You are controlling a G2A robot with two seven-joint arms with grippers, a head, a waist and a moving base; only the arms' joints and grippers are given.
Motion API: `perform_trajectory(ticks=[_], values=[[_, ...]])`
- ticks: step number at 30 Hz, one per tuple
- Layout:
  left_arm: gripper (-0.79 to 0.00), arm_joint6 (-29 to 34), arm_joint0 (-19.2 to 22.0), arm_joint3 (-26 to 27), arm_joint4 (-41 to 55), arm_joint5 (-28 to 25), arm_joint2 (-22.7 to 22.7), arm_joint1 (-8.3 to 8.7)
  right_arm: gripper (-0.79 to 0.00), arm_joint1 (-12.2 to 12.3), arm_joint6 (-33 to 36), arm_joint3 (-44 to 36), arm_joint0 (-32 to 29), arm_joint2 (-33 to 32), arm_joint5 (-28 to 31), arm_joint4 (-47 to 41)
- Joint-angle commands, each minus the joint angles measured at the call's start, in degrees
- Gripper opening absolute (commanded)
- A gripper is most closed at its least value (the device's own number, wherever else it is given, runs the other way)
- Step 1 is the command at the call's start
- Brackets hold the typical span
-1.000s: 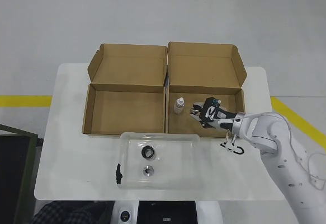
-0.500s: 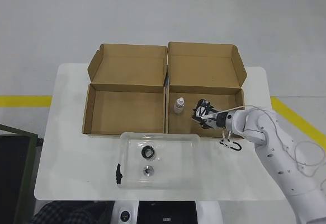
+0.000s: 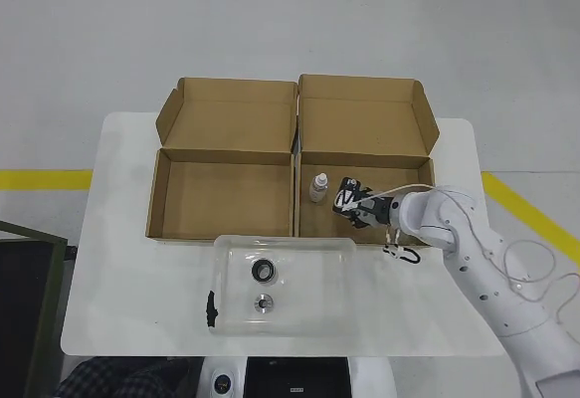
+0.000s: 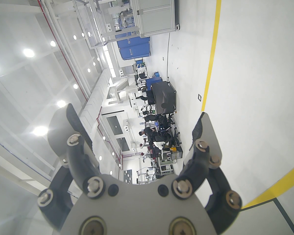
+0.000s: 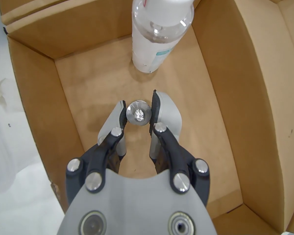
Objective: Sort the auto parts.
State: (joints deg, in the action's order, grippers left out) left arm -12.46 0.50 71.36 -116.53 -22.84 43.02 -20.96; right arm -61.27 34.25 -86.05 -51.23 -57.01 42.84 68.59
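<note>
Right now, my right pincer (image 5: 138,111) is pinching a little round metal part (image 5: 139,116) tight, down inside the right box (image 5: 235,99), near the bottle (image 5: 159,37) standing there. My left pincer (image 4: 137,116) is hanging spread wide, up in the air.

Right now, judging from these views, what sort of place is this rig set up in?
Probably an industrial hall or robotics workshop: a yellow floor line runs past the white table, and the left wrist view shows a glazed metal-framed enclosure and rows of ceiling lights.
</note>
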Motion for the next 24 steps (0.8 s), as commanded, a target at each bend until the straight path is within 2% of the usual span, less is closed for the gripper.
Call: perform_trajectory(ticks=[1, 8, 16, 24], values=[[0.0, 0.0, 0.0, 0.0, 0.0, 0.0, 0.0, 0.0, -0.483, -0.06, -0.05, -0.02, 0.14, 0.22, -0.09, 0.01], [0.0, 0.0, 0.0, 0.0, 0.0, 0.0, 0.0, 0.0, -0.428, 0.41, -0.35, -4.05, -0.56, -2.0, 0.37, -1.67], [0.0, 0.0, 0.0, 0.0, 0.0, 0.0, 0.0, 0.0, -0.394, 1.46, 0.73, -14.19, -3.69, -5.95, 1.04, -4.59], [0.0, 0.0, 0.0, 0.0, 0.0, 0.0, 0.0, 0.0, -0.366, 2.06, 1.41, -23.3, -7.82, -6.87, 1.3, -7.59]])
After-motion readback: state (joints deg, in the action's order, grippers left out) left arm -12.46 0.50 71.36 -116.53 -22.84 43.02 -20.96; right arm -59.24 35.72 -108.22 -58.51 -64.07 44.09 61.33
